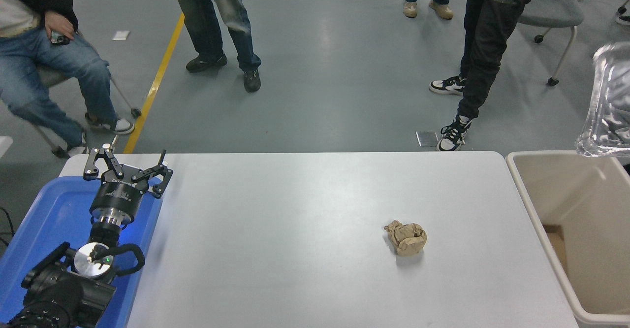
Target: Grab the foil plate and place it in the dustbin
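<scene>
Head view: the foil plate (pixel 610 106) hangs in the air at the right edge, blurred and tilted steeply, its lower rim just above the far right corner of the dustbin (pixel 534 210). The picture cuts the plate off, and whatever holds it lies outside the frame; the right gripper is not visible, so the state of its jaws cannot be told. The dustbin stands beside the table's right end, its thick cream rim close along the table (pixel 305 249) edge, with a brown patch showing low inside it.

On the table a crumpled paper ball (pixel 406 238) lies alone, right of centre and well apart from the bin.

The left gripper (pixel 127 169) is parked at the lower left above a blue tray (pixel 54 214), its jaws spread wide with nothing between them.

Beyond the table, on the grey floor, several people stand, and one person (pixel 44 67) sits at the upper left with a phone in hand
</scene>
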Tool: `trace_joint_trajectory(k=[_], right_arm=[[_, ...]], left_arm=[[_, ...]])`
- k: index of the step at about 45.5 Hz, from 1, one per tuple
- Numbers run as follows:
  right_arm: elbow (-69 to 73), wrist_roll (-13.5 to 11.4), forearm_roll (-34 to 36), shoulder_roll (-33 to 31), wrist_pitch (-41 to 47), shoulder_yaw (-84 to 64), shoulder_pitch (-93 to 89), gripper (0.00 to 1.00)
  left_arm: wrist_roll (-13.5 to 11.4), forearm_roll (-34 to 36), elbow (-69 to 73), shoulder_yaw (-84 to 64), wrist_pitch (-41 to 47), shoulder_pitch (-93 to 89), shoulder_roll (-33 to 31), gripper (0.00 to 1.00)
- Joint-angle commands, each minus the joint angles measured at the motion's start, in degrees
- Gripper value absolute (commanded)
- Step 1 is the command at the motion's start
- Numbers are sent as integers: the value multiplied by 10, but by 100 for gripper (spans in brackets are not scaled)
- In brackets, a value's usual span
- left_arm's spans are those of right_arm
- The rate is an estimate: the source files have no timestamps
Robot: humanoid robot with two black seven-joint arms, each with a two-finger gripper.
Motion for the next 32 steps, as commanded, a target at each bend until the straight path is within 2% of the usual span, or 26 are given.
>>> trace_joint_trajectory(k=[1, 32], right_arm=[[-74, -16, -1, 52, -40, 78, -336, 0], [-73, -18, -10, 49, -43, 75, -315, 0]], left_arm=[[0, 1, 0, 0, 0, 0, 0, 99], [0, 1, 0, 0, 0, -1, 0, 99]])
